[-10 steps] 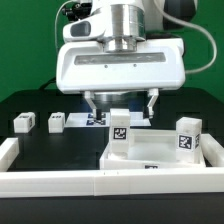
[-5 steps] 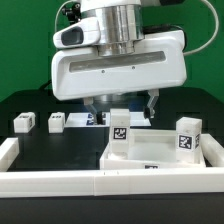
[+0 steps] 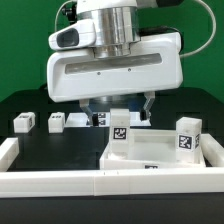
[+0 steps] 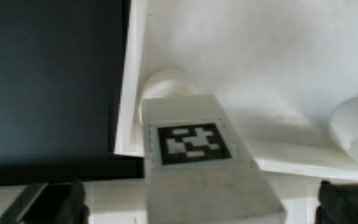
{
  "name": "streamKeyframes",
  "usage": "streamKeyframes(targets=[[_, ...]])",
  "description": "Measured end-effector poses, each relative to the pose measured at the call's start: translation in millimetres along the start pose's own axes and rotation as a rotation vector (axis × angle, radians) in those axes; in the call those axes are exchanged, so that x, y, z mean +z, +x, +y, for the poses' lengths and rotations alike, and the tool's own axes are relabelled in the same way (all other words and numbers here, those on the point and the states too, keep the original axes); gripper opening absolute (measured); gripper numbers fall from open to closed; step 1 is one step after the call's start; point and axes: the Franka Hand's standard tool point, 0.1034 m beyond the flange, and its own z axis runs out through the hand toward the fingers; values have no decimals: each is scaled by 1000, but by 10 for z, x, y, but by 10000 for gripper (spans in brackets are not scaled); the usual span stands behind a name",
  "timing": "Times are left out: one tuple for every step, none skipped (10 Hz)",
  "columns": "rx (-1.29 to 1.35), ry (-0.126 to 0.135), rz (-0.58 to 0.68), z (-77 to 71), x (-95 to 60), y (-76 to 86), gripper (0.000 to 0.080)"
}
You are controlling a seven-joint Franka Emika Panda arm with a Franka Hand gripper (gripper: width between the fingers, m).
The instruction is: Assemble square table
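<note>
Square table slab [image 3: 155, 150] sat near on the bench [image 3: 30, 142], toward the exterior view's right, with one leg [image 3: 119, 130] and a second leg [image 3: 188, 138] upright on it. Hand [image 3: 120, 104] hung fully open, empty, above the first. Risk: off-centre closing could tip it.

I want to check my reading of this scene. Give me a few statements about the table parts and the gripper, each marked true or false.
1. A leg and a second leg stand upright on the square tabletop. True.
2. The gripper is shut on a leg. False: its jaws are open and hold nothing.
3. Two loose legs rest on the black table. True.
4. The tabletop lies at the exterior view's left. False: it lies at the right, behind the white border rails.
</note>
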Motion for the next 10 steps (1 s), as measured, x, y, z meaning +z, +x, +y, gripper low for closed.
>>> streamKeyframes(targets=[[0, 0, -1, -1, 3, -2, 516], [0, 0, -1, -1, 3, -2, 377], [0, 0, -1, 0, 4, -2, 289], [0, 0, -1, -1, 5, -3, 289], [4, 1, -1, -1, 5, -4, 290], [29, 2, -1, -2, 5, -3, 290], [26, 2, -1, -2, 5, -3, 290], [46, 3, 0, -4, 5, -3, 290], [142, 6, 0, -11, 6, -3, 290], [207, 5, -1, -15, 8, -6, 290]])
